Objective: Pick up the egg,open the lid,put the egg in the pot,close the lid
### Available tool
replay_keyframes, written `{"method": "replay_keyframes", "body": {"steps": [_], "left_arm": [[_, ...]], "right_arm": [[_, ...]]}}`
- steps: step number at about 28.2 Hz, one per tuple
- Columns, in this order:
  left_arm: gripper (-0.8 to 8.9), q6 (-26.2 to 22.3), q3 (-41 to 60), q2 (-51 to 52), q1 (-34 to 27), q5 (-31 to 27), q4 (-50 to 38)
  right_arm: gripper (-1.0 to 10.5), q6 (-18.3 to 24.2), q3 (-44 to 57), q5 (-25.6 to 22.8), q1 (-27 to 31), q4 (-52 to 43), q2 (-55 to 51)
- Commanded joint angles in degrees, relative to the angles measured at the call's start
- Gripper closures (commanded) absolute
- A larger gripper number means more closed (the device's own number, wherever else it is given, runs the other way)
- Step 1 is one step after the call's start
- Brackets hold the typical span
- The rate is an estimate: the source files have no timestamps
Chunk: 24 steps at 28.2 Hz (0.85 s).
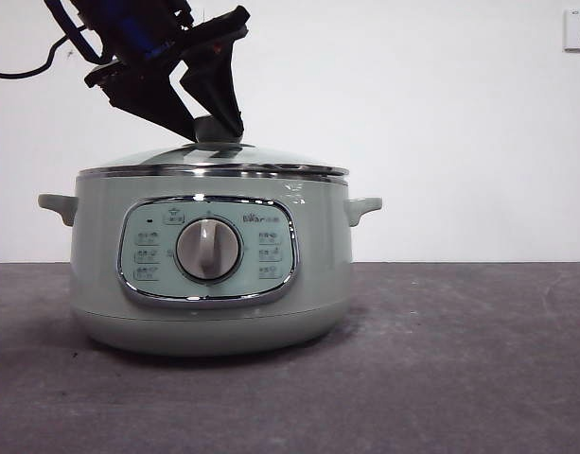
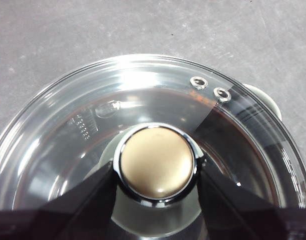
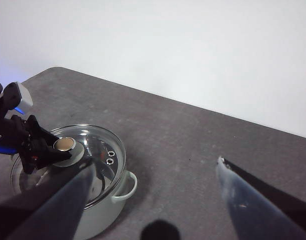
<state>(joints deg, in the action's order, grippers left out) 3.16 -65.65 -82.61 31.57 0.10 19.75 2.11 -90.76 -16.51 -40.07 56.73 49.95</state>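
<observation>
The pale green pot stands on the dark table with the glass lid sitting on its rim. My left gripper comes down from the upper left, and its jaws are shut on the lid's round knob, one on each side. From the right wrist view, the pot and lid are far off, with the left gripper at the knob. My right gripper hangs open and empty, high above the bare table to the right of the pot. The egg shows in no view.
The pot's side handles stick out left and right. A control panel with a dial faces the front camera. A white wall rises behind the table, with a socket at upper right. A black cable trails from the left arm.
</observation>
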Motion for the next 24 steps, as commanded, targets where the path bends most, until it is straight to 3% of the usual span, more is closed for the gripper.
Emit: {"method": "replay_keyframes", "body": {"steps": [1,20,23,24], "left_arm": [[8.22,-0.2,0.7,-0.1,0.2,-0.4,2.7],[8.22,-0.2,0.7,1.0,0.2,-1.4,3.5],[7.94,-0.2,0.7,1.0,0.2,-1.4,3.6],[7.24,-0.2,0.7,1.0,0.2,-1.5,3.6]], "right_arm": [[5.3,-0.5,0.1,0.0,-0.1,0.0,-0.1],[5.3,-0.5,0.1,0.0,-0.1,2.4,2.2],[5.3,-0.5,0.1,0.1,-0.1,2.6,2.6],[5.3,-0.5,0.1,0.1,-0.1,2.6,2.7]]}}
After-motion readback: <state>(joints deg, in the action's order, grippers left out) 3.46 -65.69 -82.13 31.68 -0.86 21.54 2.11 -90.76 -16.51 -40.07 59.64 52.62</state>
